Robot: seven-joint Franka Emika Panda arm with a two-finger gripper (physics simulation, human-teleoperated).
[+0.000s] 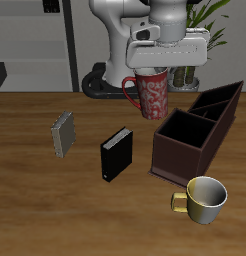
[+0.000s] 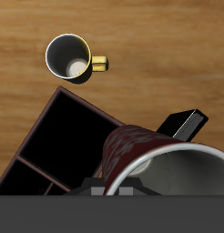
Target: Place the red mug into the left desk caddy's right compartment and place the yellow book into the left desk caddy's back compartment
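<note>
You've got the red mug [image 1: 152, 93] up off the counter [image 1: 35, 200], hanging from the pincer [image 1: 158, 66], which is closed on its rim. It's riding in the air just behind the caddy [image 1: 195, 128], a little tilted, handle pointing away from the caddy. In the wrist view the mug's pale inside fills the lower right of the frame, and past it you can see the caddy's dark open sections. The big square compartment [image 1: 183, 137], the one nearest the counter's front edge, looks free to take it.

A mug like that is stiff and probably fairly heavy for a rim pinch, and the glaze is likely slick, so I'd expect it to swing or slip if you jerk. Move gently, get it level over the square section, and lower before letting go.

The yellow book [image 1: 63, 133] stands well away from the caddy, beyond the black book [image 1: 115, 153]. It's thin and light; pinching it across the covers near the top edge should do. The yellow-and-white mug [image 1: 203, 198] sits just in front of the caddy, so mind it on the way down.
</note>
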